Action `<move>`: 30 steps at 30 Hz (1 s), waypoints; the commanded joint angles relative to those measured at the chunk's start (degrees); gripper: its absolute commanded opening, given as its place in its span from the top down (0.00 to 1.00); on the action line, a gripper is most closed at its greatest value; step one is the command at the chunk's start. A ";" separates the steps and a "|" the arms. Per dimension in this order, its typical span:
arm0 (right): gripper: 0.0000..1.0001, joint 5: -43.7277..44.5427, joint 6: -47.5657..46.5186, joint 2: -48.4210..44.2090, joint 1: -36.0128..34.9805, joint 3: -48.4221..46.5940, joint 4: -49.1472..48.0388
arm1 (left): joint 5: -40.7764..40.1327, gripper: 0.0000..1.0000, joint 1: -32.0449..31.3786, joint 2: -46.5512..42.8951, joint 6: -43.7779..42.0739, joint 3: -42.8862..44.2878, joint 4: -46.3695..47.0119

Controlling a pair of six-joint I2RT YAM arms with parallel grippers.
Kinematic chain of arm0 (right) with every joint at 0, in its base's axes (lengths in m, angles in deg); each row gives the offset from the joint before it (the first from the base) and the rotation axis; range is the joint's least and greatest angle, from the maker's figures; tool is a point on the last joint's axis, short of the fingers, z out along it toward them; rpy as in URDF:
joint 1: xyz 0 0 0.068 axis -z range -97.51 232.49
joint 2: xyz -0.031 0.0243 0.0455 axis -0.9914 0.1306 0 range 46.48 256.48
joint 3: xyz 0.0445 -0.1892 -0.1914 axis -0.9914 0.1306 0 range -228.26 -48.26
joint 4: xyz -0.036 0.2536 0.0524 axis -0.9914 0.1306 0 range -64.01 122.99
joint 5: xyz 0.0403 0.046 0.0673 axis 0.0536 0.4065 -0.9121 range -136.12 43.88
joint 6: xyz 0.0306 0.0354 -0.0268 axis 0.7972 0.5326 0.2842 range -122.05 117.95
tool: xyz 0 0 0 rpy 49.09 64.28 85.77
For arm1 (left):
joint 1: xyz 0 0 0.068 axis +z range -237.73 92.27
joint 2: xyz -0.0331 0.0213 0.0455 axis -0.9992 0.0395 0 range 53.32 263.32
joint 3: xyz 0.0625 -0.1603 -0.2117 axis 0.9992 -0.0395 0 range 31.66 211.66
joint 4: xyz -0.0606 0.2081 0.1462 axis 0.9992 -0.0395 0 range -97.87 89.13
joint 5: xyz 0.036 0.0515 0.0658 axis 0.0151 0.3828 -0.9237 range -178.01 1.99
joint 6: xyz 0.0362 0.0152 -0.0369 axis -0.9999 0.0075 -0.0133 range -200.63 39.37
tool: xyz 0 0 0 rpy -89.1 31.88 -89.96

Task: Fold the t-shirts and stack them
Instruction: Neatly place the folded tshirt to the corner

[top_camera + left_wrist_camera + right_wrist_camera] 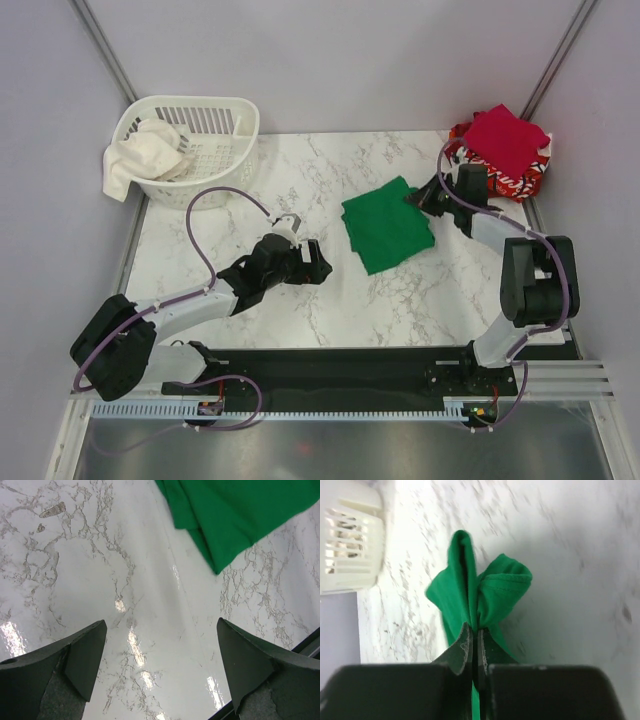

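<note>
The folded bright green t-shirt lies in the middle of the marble table. My right gripper is shut on its far right corner; in the right wrist view the green cloth bunches up from between the closed fingers. A folded crimson t-shirt lies on top of the red t-shirt with white print at the far right corner. My left gripper is open and empty just left of the green shirt, whose edge shows in the left wrist view.
A white slatted basket stands at the far left with a white cloth hanging over its rim. Grey walls enclose the table on three sides.
</note>
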 commanded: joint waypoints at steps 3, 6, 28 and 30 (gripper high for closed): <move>1.00 1.70 -5.94 -0.23 -0.24 -14.97 10.45 | -0.36 0.02 0.36 -0.53 0.00 0.12 3.19; 1.00 1.43 -6.47 2.05 -0.32 -20.84 13.53 | -0.36 0.02 0.27 -0.44 0.08 0.12 3.11; 1.00 0.21 -2.01 24.20 10.73 -82.03 39.73 | 1.05 0.03 0.88 0.97 0.08 0.64 3.28; 1.00 -1.81 1.78 25.61 14.86 -82.93 38.59 | 1.05 0.03 0.89 0.88 0.08 0.56 3.28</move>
